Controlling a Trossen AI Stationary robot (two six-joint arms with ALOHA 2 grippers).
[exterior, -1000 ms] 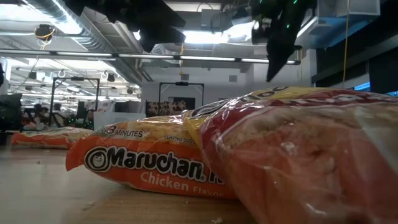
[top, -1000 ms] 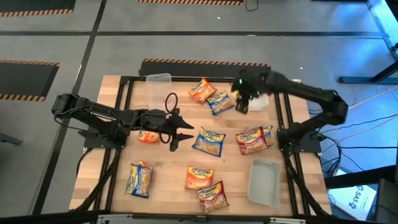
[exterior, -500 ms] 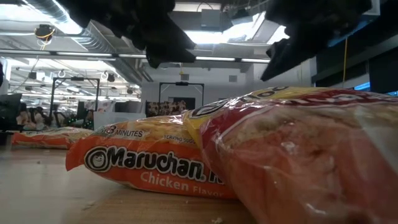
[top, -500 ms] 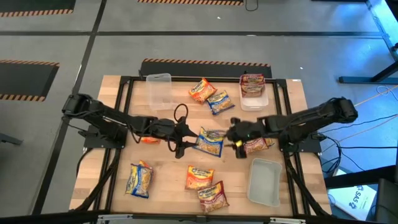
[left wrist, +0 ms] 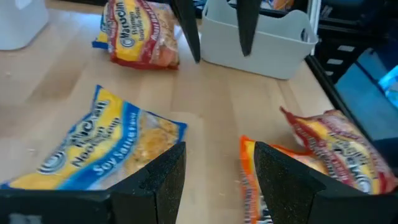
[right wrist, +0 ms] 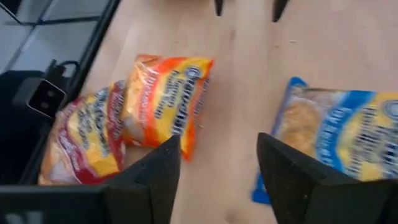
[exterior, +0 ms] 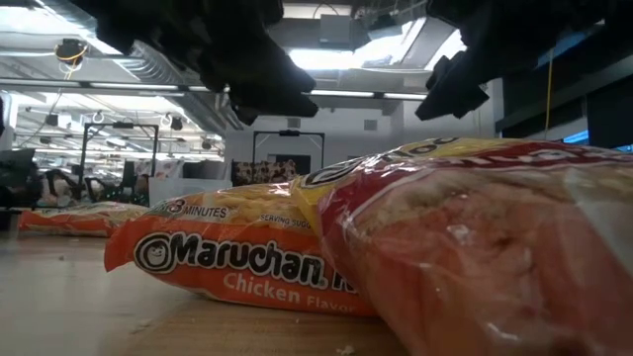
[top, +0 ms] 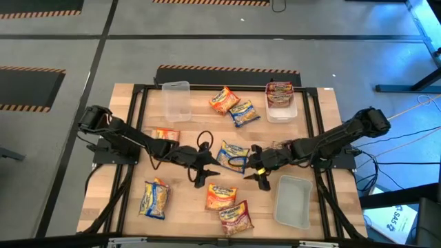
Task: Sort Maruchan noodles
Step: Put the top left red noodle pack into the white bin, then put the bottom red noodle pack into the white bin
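Observation:
Ramen packets lie flat about the table. A blue-and-yellow packet (top: 233,157) sits mid-table between my two grippers. An orange packet (top: 220,196) and a red packet (top: 236,217) lie nearer the near edge. My left gripper (top: 207,172) hovers open just left of the blue packet; in its wrist view the open fingers (left wrist: 211,165) stand over bare wood between the blue packet (left wrist: 106,149) and the orange packet (left wrist: 261,180). My right gripper (top: 255,171) hovers open at the blue packet's right; its wrist view shows the orange packet (right wrist: 165,102) and the blue packet (right wrist: 348,137) ahead.
A red packet (top: 279,93) lies in the clear tub at the far right. An empty clear tub (top: 176,100) stands far left, and another tub (top: 293,200) near right. More packets: orange (top: 222,100), blue (top: 242,112), orange (top: 165,135), blue-and-yellow (top: 154,198), red (top: 286,148) under the right arm.
My right gripper has swung from above the far-right tub toward the near edge and the table's middle, coming low beside the blue packet; a red packet now shows in that tub. My left gripper has moved right and toward the near edge, closing in on the same blue packet.

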